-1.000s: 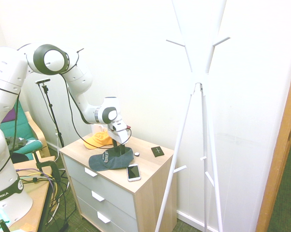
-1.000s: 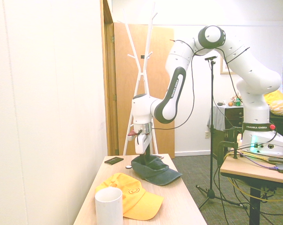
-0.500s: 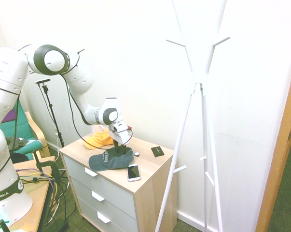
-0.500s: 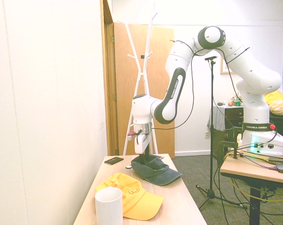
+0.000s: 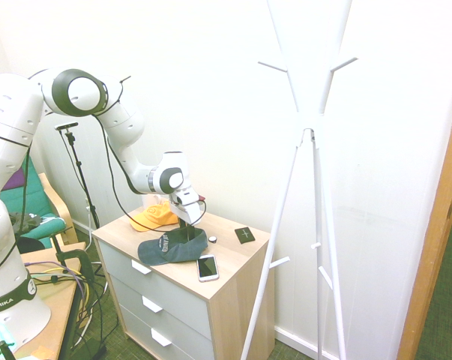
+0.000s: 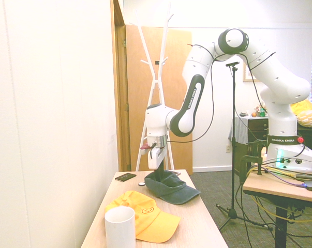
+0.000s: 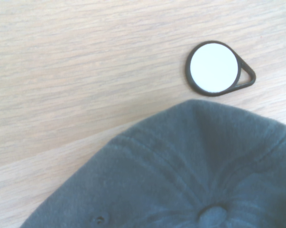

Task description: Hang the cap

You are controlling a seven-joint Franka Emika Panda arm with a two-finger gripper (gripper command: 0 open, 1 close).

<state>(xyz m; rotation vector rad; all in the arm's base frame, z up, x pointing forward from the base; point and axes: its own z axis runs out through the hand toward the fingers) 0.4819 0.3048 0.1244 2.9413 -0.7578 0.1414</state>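
Observation:
The cap [image 5: 173, 247] is slate grey-green with small light lettering, and it lies on the wooden dresser top [image 5: 233, 274]. Its brim points toward the dresser's front edge. My gripper [image 5: 186, 232] comes straight down onto the back of its crown and reaches the fabric. From the other side, the gripper [image 6: 158, 173] meets the cap [image 6: 174, 188] at its far edge. The wrist view shows the crown of the cap [image 7: 180, 166] and its top button from close by. The white coat stand [image 5: 308, 127] rises to the right of the dresser.
An orange-yellow cap [image 5: 152, 217] lies behind the slate one, and a white cup [image 6: 119, 227] stands beside it. A phone [image 5: 207, 267], a black card [image 5: 244, 234] and a round white tag [image 7: 214, 68] lie near the cap. The wall runs close behind the dresser.
The gripper has begun to close on the cap's crown. The cap and the other things lie where they were.

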